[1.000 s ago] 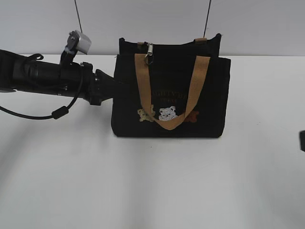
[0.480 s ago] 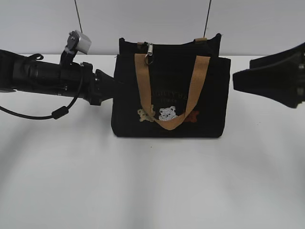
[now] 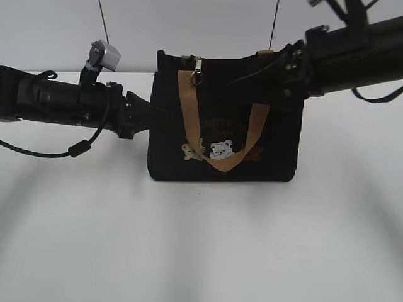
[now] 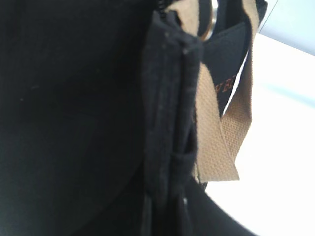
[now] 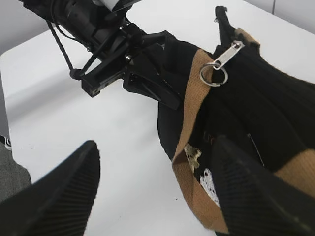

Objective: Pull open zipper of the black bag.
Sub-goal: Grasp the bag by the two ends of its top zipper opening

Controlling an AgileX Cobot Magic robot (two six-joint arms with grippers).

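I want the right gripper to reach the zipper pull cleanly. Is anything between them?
Nothing visible blocks it. The right gripper is open above the black bag, and the silver pull tab lies exposed beside the tan strap.

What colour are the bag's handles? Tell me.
Tan webbing handles on a black bag; clearest in the exterior view.

Item: black bag (image 3: pixel 223 126), front panel. One line of faint, dark reddish lettering sits above the cartoon bears (image 3: pixel 221 150), partly crossed by the tan strap (image 3: pixel 191 107); the characters are too dim and small to read in the exterior view. In the left wrist view a few orange-brown letters show sideways on the panel between the straps, blurred and illegible. No other text, brand, number or sign is readable.
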